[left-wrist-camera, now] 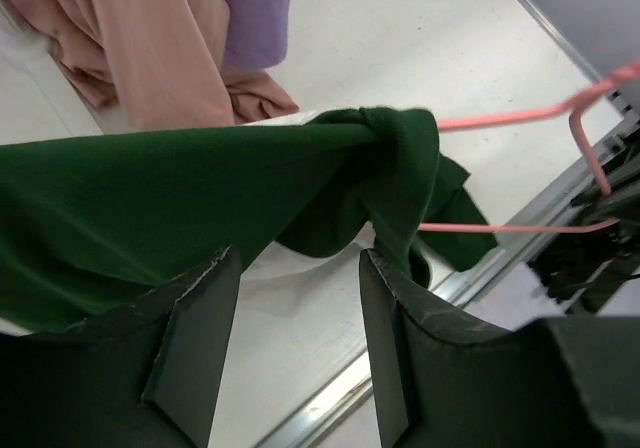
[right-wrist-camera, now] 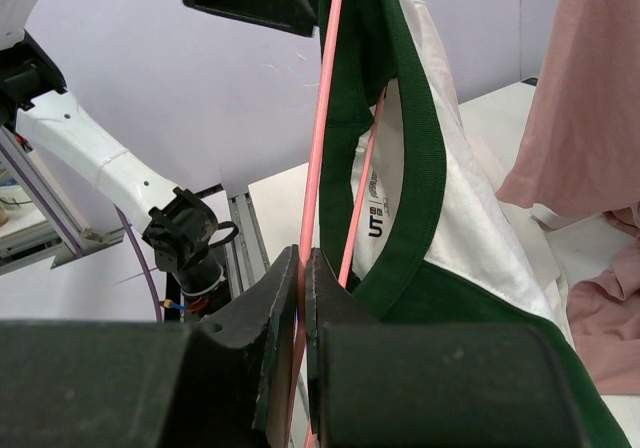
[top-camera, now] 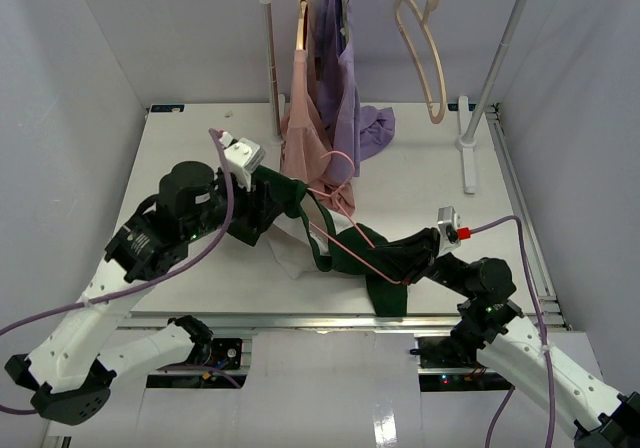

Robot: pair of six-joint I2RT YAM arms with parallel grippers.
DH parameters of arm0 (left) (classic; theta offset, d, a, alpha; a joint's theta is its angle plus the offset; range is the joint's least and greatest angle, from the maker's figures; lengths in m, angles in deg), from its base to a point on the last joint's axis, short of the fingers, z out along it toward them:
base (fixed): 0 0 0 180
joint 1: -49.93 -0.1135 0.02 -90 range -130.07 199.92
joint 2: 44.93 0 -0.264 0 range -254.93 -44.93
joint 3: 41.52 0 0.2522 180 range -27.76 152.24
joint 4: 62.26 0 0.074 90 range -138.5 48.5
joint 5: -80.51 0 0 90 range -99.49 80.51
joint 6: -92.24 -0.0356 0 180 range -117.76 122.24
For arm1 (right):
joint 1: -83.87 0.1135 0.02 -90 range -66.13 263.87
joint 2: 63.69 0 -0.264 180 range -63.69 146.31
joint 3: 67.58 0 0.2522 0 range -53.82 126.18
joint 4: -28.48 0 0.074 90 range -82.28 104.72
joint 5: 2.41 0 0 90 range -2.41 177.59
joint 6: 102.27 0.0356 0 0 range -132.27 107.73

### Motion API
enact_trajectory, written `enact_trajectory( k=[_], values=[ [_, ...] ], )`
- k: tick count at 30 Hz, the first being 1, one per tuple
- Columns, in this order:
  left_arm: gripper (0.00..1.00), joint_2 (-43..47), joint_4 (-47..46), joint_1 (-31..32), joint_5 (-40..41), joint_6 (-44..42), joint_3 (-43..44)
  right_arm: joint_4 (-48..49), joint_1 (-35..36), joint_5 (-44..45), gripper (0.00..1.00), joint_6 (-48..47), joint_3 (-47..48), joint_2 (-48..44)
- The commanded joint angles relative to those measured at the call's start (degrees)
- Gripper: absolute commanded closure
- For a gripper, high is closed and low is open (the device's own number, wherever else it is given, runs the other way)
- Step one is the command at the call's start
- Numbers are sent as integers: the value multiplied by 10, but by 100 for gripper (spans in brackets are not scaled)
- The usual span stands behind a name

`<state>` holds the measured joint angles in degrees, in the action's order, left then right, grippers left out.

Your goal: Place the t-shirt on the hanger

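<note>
The t-shirt (top-camera: 345, 250), cream-white with dark green sleeves, hangs bunched between my two grippers above the table's near middle. The thin pink hanger (top-camera: 365, 265) runs through it, passing inside the green neckband in the right wrist view (right-wrist-camera: 325, 118). My right gripper (top-camera: 422, 258) is shut on the hanger's wire (right-wrist-camera: 303, 253), just below the collar (right-wrist-camera: 430, 148). My left gripper (top-camera: 272, 190) is at the shirt's left end. Its jaws (left-wrist-camera: 298, 258) stand wide apart, with a green fold (left-wrist-camera: 150, 198) lying across just beyond the fingertips. The hanger wire (left-wrist-camera: 520, 118) shows to its right.
A clothes rack (top-camera: 272, 48) stands at the back with a dusty-pink garment (top-camera: 305, 118), a lilac garment (top-camera: 350, 98) and a beige wooden hanger (top-camera: 425, 58). Both garments trail onto the table close behind the t-shirt. The rack's right foot (top-camera: 468, 158) and a metal rail (top-camera: 330, 320) bound the area.
</note>
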<state>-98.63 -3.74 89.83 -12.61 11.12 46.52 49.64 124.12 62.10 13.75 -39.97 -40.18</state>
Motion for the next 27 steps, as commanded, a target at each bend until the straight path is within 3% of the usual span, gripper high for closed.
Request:
enact_trajectory(
  k=[1,8,14,20,27],
  values=[
    [35,79,-37,1,-2,-151,-17,88,4,14,92,-17,-6,-20],
    [32,66,-49,1,-14,-329,9,78,4,0,92,-17,-4,-43],
    [36,-3,-34,1,-121,-449,54,44,3,-18,92,-25,4,-66],
    [42,-49,33,1,-222,-519,104,29,4,-66,92,-30,16,-70],
    [48,-107,158,1,-359,-539,143,1,3,-73,92,-47,20,-99]
  ],
)
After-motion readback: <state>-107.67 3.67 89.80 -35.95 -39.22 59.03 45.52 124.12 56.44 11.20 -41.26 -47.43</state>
